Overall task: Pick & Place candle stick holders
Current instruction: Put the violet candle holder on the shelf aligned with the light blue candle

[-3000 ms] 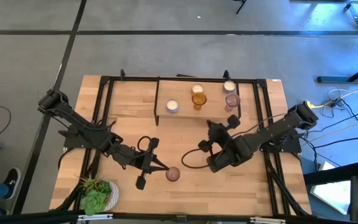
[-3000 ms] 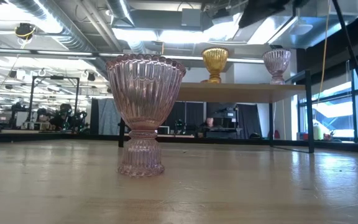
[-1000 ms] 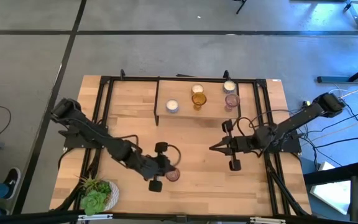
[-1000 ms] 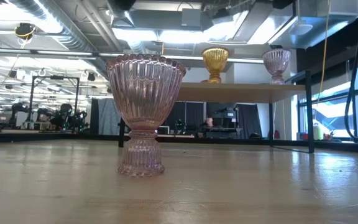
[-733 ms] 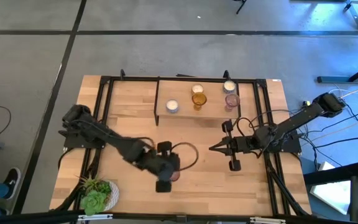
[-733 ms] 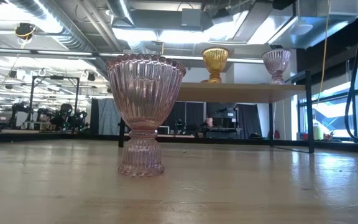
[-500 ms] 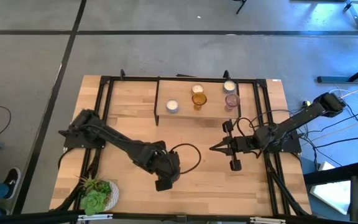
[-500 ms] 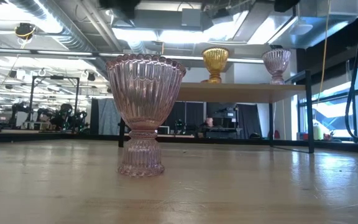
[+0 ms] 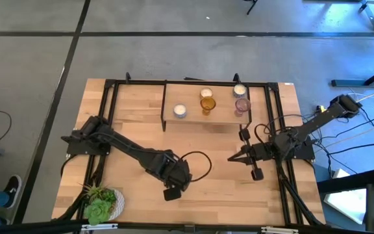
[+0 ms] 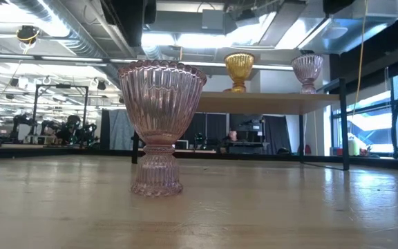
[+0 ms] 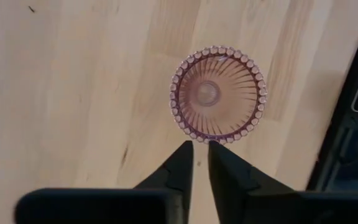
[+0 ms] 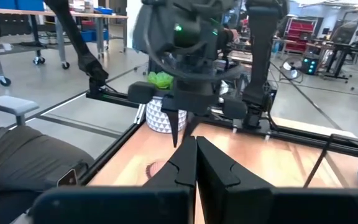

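A pinkish-purple candle stick holder (image 11: 217,93) stands upright on its foot (image 10: 157,185) on the wooden table, toward the near side. My left gripper (image 11: 200,147) hangs over it, pointing down, with a narrow gap between the fingertips and nothing in it. In the high view my left gripper (image 9: 174,179) hides the holder. My right gripper (image 9: 231,158) is shut and level at mid-right, its tips pointing toward the left arm. Several other holders stand on the raised shelf (image 9: 200,121) at the far side, among them an amber one (image 9: 207,104) and a pink one (image 9: 241,104).
A leafy plant in a white pot (image 9: 102,203) stands at the near left corner. Black frame rails (image 9: 109,123) run along the table's sides, and the shelf's legs (image 10: 343,124) stand on the table. A cable loop (image 9: 199,164) trails from the left arm.
My left gripper has come down to hang over the pink holder, and has tipped from slanting to pointing down. My right gripper has drawn back a little toward the table's right edge. The holder has kept its place.
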Tool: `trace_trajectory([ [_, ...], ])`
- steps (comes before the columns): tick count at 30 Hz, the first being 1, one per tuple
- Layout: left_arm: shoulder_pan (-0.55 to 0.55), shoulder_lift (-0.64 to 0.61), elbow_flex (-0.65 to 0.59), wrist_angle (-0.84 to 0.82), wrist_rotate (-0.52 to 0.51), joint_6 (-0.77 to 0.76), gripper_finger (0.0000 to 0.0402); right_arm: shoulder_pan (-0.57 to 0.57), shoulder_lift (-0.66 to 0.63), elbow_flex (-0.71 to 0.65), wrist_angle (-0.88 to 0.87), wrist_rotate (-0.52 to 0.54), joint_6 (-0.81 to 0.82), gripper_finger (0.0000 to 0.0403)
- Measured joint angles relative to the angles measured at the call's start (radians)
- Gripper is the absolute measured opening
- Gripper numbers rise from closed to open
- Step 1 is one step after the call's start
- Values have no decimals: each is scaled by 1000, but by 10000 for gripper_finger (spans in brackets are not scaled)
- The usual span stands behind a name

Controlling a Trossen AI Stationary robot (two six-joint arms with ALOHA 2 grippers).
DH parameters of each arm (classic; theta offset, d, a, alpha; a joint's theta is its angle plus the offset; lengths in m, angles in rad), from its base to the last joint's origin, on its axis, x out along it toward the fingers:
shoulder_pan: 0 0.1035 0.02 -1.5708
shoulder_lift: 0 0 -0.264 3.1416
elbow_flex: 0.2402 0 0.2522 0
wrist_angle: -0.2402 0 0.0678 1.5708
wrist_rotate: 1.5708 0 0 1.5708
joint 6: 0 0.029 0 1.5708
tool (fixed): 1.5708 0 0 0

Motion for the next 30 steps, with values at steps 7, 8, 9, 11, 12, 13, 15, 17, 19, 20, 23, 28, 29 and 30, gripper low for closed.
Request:
trace_trajectory([
  [7,44,0,0,16,5,11,112,7,0,0,-1,0,8,5],
  [8,47,0,0,25,1,20,120,7,0,0,-1,0,9,5],
  [9,50,0,-2,37,-3,29,127,7,0,0,-3,0,10,5],
  [11,55,0,-13,64,-7,42,140,7,0,0,-8,-3,11,5],
  [12,56,0,-20,77,-7,48,145,7,0,0,-11,-3,13,5],
  [13,58,0,-24,84,-7,53,150,7,0,0,-13,-3,15,5],
  [15,61,0,-31,84,-8,60,157,7,0,0,-24,-3,20,5],
  [17,62,0,-46,89,-8,63,162,7,0,0,-31,-3,22,5],
  [19,62,0,-58,87,-8,63,166,7,0,0,-34,-3,24,5],
  [20,61,0,-60,88,-8,63,167,7,0,0,-34,-3,26,5],
  [23,61,0,-77,114,-8,63,169,7,0,0,-37,-3,26,5],
  [28,63,0,-116,178,9,63,169,7,0,0,-37,-2,30,5],
  [29,64,1,-126,186,10,63,169,7,0,0,-37,-2,30,5],
  [30,66,5,-133,192,17,63,169,7,0,0,-37,-2,30,5],
])
